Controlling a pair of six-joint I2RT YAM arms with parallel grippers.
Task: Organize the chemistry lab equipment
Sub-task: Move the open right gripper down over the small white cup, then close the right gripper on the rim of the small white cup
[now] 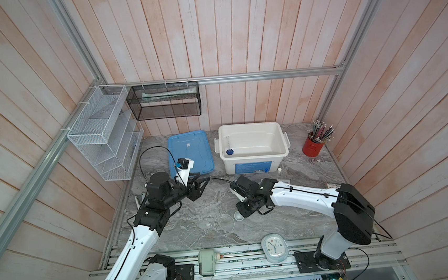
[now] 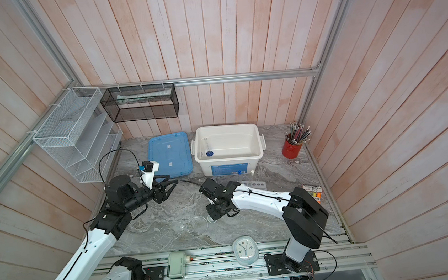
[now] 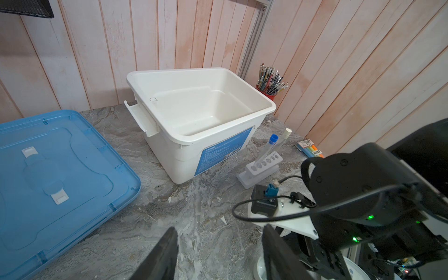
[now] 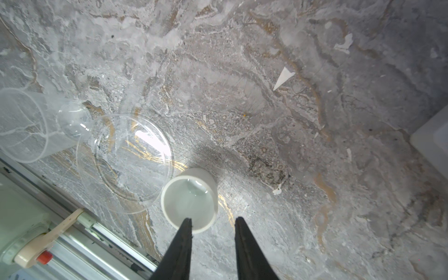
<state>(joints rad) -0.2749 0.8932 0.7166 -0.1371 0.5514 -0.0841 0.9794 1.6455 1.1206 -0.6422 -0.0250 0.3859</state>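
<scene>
Your right gripper (image 4: 213, 219) comes down towards the small white bowl (image 4: 189, 196), fingers apart; your left gripper (image 1: 205, 185) hangs empty, fingers apart.

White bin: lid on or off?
Off. The blue lid lies flat beside the white bin, whose inside is exposed.

Pale pinkish plank walls (image 1: 235, 22) enclose a grey marbled tabletop (image 1: 292, 222); a white wire rack (image 1: 102, 133) and black mesh basket (image 1: 163, 101) hang from aluminium rails (image 1: 267, 75).
</scene>
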